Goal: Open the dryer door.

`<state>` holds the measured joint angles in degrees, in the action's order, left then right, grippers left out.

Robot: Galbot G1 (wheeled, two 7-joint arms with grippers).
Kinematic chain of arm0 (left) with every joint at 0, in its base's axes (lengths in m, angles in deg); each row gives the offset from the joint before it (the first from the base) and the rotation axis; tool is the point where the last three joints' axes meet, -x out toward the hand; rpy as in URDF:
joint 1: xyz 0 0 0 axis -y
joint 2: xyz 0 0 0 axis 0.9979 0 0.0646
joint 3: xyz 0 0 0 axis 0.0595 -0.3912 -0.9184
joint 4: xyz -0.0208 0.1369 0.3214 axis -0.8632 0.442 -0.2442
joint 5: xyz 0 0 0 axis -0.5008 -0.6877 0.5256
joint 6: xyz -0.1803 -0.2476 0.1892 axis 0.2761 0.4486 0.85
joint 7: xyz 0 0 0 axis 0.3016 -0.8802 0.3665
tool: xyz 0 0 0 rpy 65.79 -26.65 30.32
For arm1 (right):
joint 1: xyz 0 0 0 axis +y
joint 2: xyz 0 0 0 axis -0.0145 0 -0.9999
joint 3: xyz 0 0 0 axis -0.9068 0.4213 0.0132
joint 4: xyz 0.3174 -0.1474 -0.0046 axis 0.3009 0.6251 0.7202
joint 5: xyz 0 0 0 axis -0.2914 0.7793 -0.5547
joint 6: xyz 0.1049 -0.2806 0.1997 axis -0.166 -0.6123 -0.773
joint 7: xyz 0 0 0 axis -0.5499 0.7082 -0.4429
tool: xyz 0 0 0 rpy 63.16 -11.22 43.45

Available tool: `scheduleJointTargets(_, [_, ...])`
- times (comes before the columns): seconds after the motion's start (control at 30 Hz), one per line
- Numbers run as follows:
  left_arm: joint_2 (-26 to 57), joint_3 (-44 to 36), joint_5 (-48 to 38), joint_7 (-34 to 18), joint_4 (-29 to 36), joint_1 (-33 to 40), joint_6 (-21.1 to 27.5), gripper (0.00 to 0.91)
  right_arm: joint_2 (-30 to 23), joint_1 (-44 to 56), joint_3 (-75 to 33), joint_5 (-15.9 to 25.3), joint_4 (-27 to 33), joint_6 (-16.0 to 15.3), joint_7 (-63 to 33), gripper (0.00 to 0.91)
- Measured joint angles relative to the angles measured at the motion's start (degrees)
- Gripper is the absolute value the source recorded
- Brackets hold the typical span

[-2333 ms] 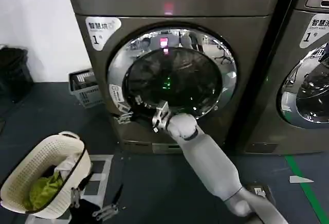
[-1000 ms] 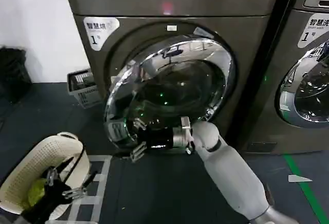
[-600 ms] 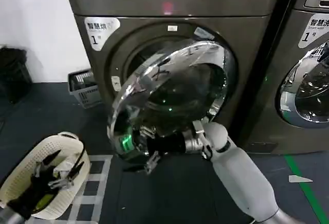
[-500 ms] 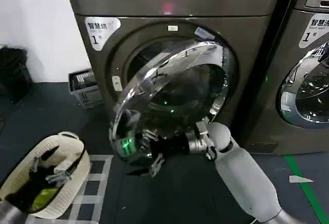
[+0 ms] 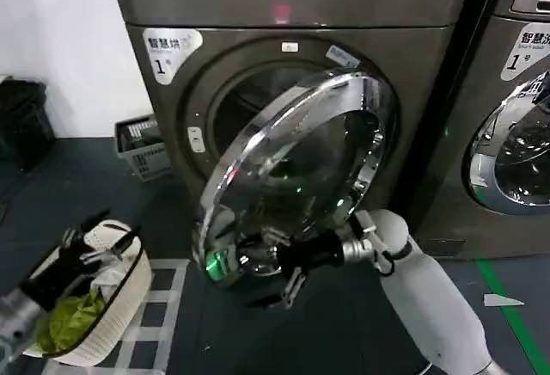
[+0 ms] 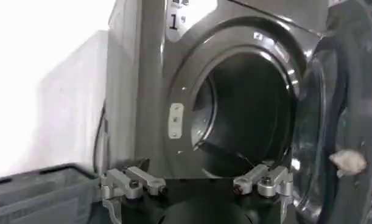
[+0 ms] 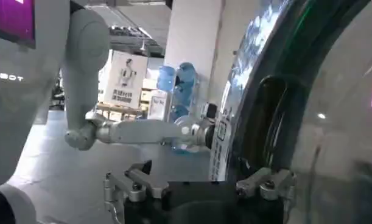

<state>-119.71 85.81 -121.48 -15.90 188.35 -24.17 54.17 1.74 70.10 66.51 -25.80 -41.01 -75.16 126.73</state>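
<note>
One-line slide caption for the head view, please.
Right gripper at the lower rim of the half-open dryer door; left gripper over a laundry basket.

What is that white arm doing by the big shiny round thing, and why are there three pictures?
It is a robot with two arms, and each arm ends in a gripper, a simple two-fingered hand. The big picture comes from a camera on the robot's head, looking down. The other two come from small cameras on its wrists, so you see its fingers up close.

The shiny round thing is the dryer door, with a mirror ring around dark glass. It is swung partly open, so you can see the dark drum opening behind it. The right gripper is at the door's lower edge, fingers apart. The left gripper hangs open over a white laundry basket on the floor, with green cloth in it. At the right edge stands a second machine, door shut.
</note>
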Motion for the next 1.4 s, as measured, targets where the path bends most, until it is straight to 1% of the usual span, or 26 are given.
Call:
scheduleJointTargets(0.23, [5.9,-6.5,-1.2,-0.1,-2.7,5.9,0.1,0.907,2.1,3.7,-2.3,0.2,-2.5,0.6,0.1,0.907])
scheduleJointTargets(0.4, [8.4,-12.6,-2.4,-0.2,-4.1,10.4,1.0,0.907,3.2,6.9,-7.1,0.1,-3.5,0.6,0.1,0.907])
scheduleJointTargets(0.6, [8.9,-18.0,-2.2,0.0,-4.9,13.9,0.9,0.907,4.1,11.2,-16.9,-0.3,-4.3,0.8,0.0,0.907])
scheduleJointTargets(0.77, [9.3,-21.8,-2.6,0.2,-6.5,17.0,0.6,0.907,4.7,16.2,-26.4,0.4,-5.6,2.0,0.0,0.907])
scheduleJointTargets(0.9, [9.5,-25.4,-2.7,1.0,-7.8,19.9,0.5,0.907,4.4,20.0,-32.8,1.7,-6.5,2.3,0.0,0.907])
scheduleJointTargets(1.03, [8.9,-29.0,-2.1,1.5,-9.0,22.8,0.5,0.907,3.6,22.7,-39.6,2.7,-6.1,2.0,-0.2,0.907])
scheduleJointTargets(1.23, [9.5,-34.0,-2.2,3.0,-10.2,26.6,0.3,0.907,3.4,25.8,-49.1,3.7,-4.4,2.1,-5.2,0.907])
scheduleJointTargets(1.33, [9.4,-36.1,-2.3,4.5,-10.9,28.0,0.4,0.907,2.7,27.2,-53.3,2.3,-3.6,3.4,-9.9,0.907])
scheduleJointTargets(1.4, [9.0,-37.4,-2.3,4.9,-10.9,29.0,0.5,0.907,2.1,28.0,-55.8,1.3,-3.7,3.5,-13.5,0.907])
